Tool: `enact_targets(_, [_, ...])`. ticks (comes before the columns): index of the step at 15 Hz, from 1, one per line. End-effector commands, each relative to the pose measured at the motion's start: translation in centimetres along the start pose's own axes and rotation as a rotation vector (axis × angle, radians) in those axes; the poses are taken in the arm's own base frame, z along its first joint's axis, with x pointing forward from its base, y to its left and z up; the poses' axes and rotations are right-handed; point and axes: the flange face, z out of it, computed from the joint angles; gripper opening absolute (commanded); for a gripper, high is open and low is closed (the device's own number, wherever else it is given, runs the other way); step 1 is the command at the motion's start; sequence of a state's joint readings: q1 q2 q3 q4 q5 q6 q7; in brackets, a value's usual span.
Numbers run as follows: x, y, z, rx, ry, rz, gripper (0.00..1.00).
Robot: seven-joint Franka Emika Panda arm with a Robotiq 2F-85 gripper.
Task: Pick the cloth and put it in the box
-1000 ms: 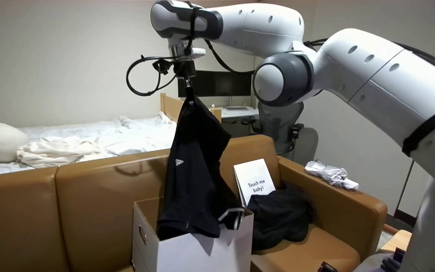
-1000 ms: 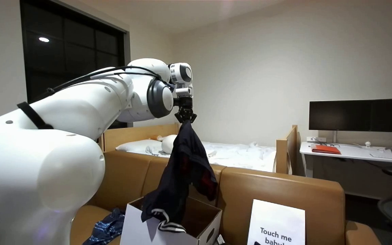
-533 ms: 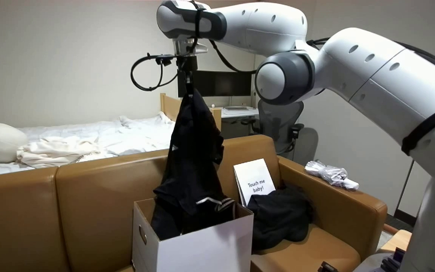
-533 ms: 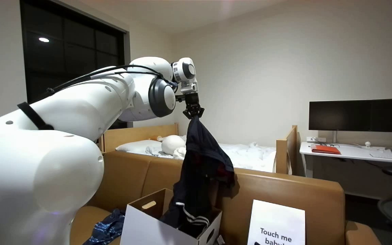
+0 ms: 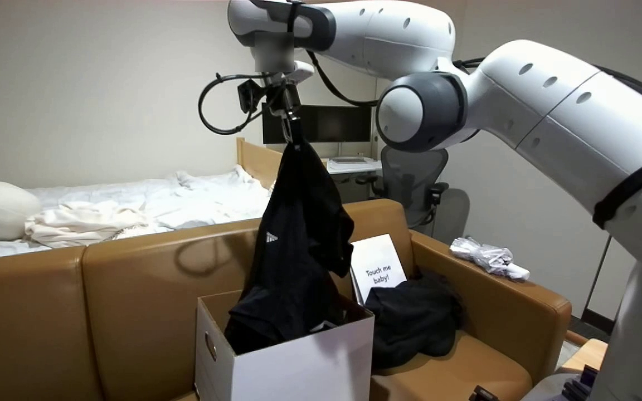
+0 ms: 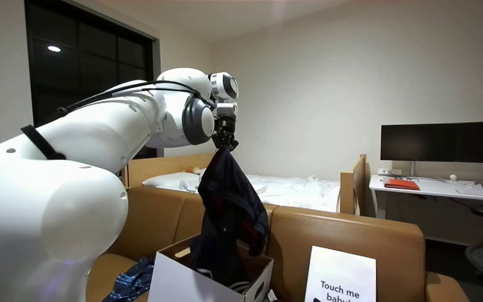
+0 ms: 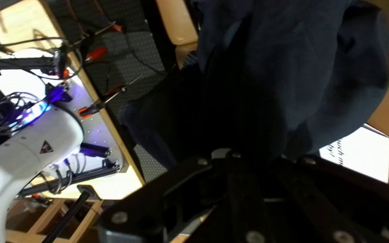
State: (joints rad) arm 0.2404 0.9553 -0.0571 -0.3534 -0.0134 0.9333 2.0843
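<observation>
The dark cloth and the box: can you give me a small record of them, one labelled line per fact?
Held item: dark cloth, hanging from the gripper
Grip: closed on the cloth's top
Box: white box, open at the top
Cloth position: lower end inside the box, upper part above the rim
Nearby: black fabric, "Touch me baby!" sign
Status: not yet released

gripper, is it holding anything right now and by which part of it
The dark cloth, by a bunched bit at its top, pinched in the gripper; its lower end hangs inside the box.

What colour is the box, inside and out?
The box is white outside, brown inside, clearest in an exterior view.
</observation>
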Motion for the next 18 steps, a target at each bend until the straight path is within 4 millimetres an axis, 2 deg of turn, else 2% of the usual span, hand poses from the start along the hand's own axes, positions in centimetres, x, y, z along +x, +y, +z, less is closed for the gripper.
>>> enact_targets(1, [-0.9,2.6,1.2,-0.174,0.006,-0.110,0.01])
enact_targets(4, [-2.9,4.4,2.5,-0.293,0.006,-0.182,0.02])
enact_targets(8, [-5.4,5.6,4.1,-0.374,-0.001,-0.251,0.02])
enact_targets(14, [-7.3,3.0,8.6,-0.416,0.027,-0.180,0.02])
enact_targets(18, [-9.2,1.0,10.6,-0.266,0.109,-0.086,0.02])
